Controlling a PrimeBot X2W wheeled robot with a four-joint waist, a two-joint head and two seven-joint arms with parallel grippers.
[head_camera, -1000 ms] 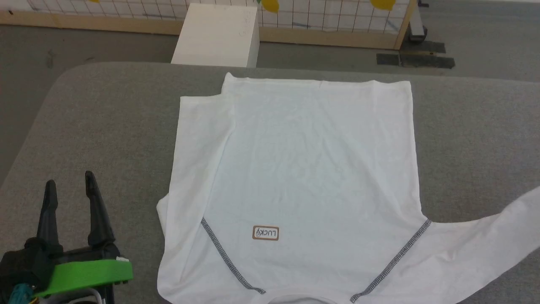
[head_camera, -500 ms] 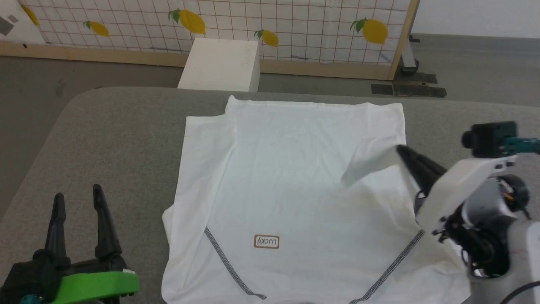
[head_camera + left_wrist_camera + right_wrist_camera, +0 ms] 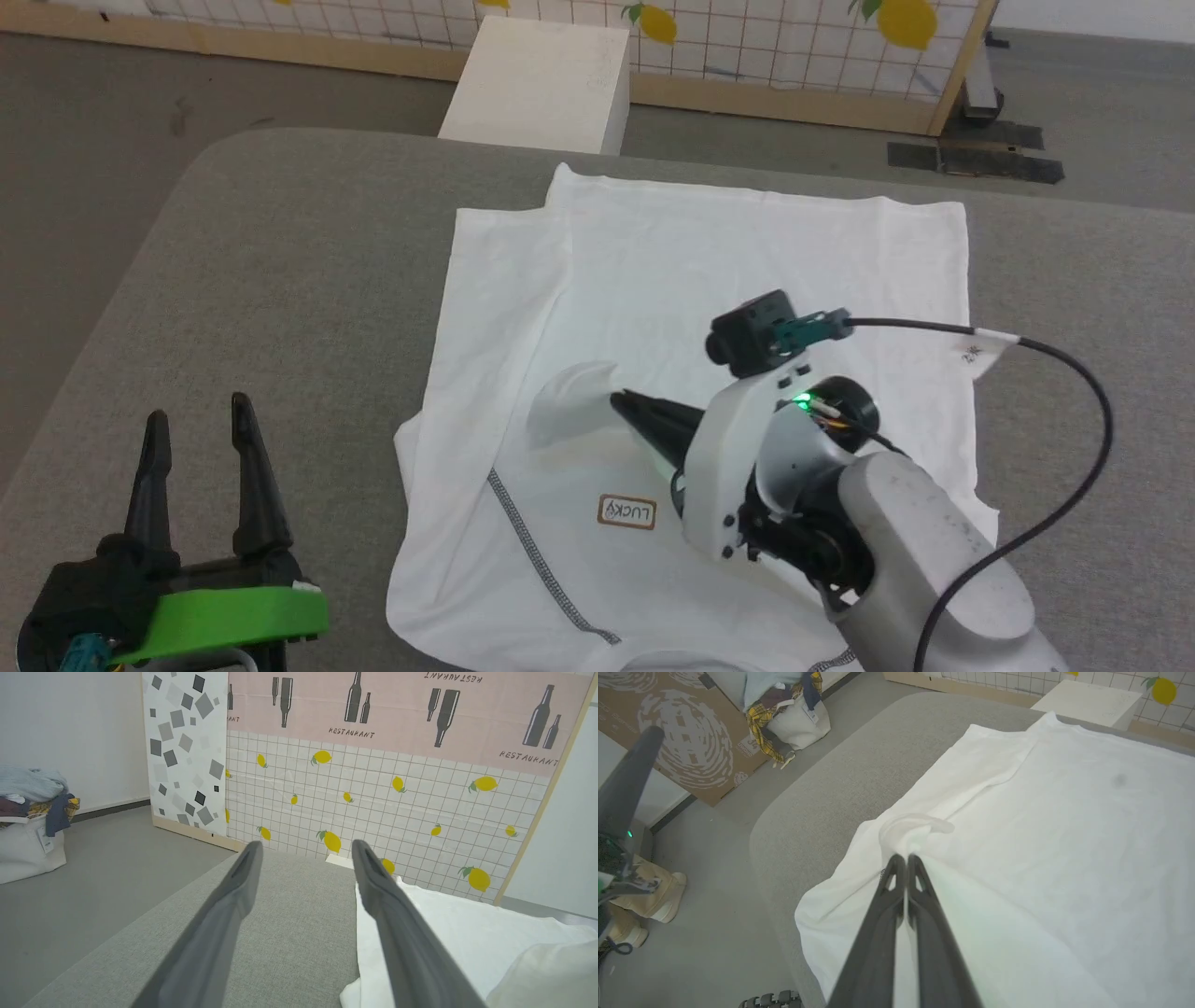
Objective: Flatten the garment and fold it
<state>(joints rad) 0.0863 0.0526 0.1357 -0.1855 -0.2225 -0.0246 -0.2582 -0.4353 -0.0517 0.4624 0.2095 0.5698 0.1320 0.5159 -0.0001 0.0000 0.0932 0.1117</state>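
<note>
The white garment [image 3: 747,261] lies spread on the grey table [image 3: 280,280], with dark zigzag seams and a small brown label near its front end. My right gripper [image 3: 618,399] is shut on the end of the garment's sleeve [image 3: 569,403] and holds it lifted above the garment's left half. In the right wrist view the cuff [image 3: 911,826] curls just beyond my closed right gripper [image 3: 902,857], over the garment [image 3: 1064,812]. My left gripper [image 3: 200,411] stands open at the lower left, off the cloth; its wrist view shows the left gripper [image 3: 306,847] holding nothing, the garment [image 3: 444,914] to its right.
A rigid white box [image 3: 541,84] stands on the floor behind the table, before a lemon-print lattice screen [image 3: 794,56]. A bag of clothes [image 3: 794,709], a cardboard sheet [image 3: 682,742] and beige shoes [image 3: 654,896] are on the floor past the table's left edge.
The head camera has shifted. My right arm has come in from the right and carried the sleeve leftwards across the garment's body. The left gripper stays open in place.
</note>
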